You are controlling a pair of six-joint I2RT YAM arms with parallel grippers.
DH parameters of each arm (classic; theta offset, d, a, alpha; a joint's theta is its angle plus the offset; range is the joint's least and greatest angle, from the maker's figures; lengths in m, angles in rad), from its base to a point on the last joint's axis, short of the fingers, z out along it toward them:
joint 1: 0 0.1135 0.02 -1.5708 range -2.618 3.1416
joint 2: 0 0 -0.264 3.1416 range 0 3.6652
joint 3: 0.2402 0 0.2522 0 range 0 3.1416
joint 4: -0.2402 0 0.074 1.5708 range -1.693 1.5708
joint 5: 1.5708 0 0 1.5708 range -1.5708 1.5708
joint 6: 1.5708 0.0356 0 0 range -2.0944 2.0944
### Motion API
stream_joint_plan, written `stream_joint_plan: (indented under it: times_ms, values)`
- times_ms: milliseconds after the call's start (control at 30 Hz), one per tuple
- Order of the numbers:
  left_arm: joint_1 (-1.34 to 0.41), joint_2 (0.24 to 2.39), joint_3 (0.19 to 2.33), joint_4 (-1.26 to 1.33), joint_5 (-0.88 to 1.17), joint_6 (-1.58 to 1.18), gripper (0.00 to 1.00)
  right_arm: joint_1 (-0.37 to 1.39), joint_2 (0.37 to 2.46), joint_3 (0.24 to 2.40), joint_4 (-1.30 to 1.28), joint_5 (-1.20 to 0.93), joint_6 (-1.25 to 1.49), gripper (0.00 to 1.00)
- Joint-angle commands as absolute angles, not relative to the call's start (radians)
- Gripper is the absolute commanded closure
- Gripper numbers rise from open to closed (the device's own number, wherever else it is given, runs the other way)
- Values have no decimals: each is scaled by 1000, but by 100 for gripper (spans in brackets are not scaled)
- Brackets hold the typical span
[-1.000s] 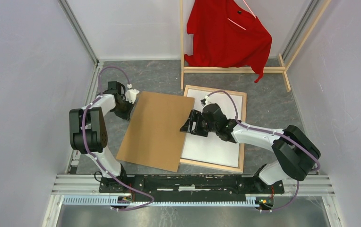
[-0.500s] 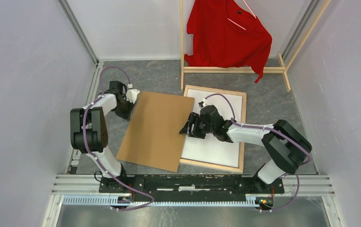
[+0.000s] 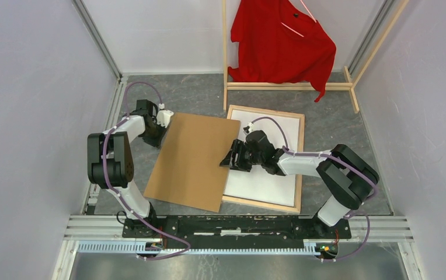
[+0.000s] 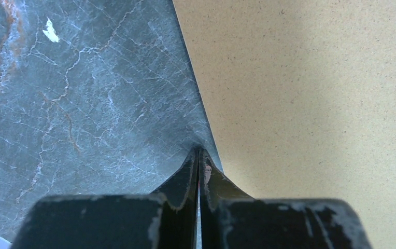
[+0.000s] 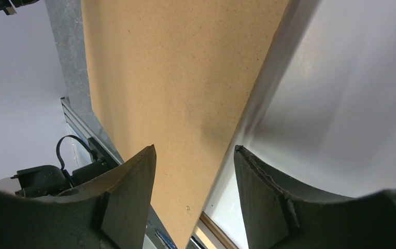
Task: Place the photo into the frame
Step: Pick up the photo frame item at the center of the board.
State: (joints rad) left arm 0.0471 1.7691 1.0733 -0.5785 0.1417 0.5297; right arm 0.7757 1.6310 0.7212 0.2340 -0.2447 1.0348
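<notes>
The frame (image 3: 265, 109) lies flat right of centre, bare-wood side up. A white sheet (image 3: 273, 175) fills it, the photo with its plain back up; no picture side shows. The brown backing board (image 3: 191, 160) lies left of it, its right edge over the frame's left side. My right gripper (image 3: 230, 158) is open with the board's right edge between its fingers (image 5: 195, 149); board (image 5: 185, 67), photo (image 5: 351, 93) and frame strip (image 5: 214, 230) show there. My left gripper (image 3: 163, 123) is shut, its tips (image 4: 199, 151) against the board's far-left edge (image 4: 310, 93).
A wooden clothes rack with a red shirt (image 3: 285, 41) stands at the back, its base bar (image 3: 291, 86) just beyond the frame. Walls close in left and right. The arms' mounting rail (image 3: 238, 224) runs along the near edge.
My right gripper has slid slightly left and nearer along the board's right edge, and its elbow has drawn in. The board and the left arm have hardly moved.
</notes>
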Motion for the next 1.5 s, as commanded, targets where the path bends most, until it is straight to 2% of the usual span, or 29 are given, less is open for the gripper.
stream_joint_plan:
  times_ms: [0,367,700,900,1033,1100,1167,1267,1467]
  values:
    - [21,1869,1006,-587,178,497,95,774,1655,728,285,-260,1050,38]
    - [12,1861,988,-586,179,516,95,781,1669,738,401,-289,1129,49]
    - [-28,1887,987,-586,200,520,96,805,1717,752,666,-333,1281,50]
    - [-33,1883,981,-586,218,524,97,829,1758,873,573,-321,1242,48]
    - [-33,1869,970,-587,235,534,97,832,1771,869,642,-313,1279,63]
    - [-34,1864,969,-596,244,542,97,834,1767,856,701,-300,1295,65]
    - [-34,1867,970,-600,248,544,97,835,1760,845,762,-292,1309,63]
    - [-34,1872,969,-604,258,550,97,835,1752,841,810,-281,1317,50]
    - [-34,1863,978,-633,301,556,97,836,1732,821,876,-245,1323,45]
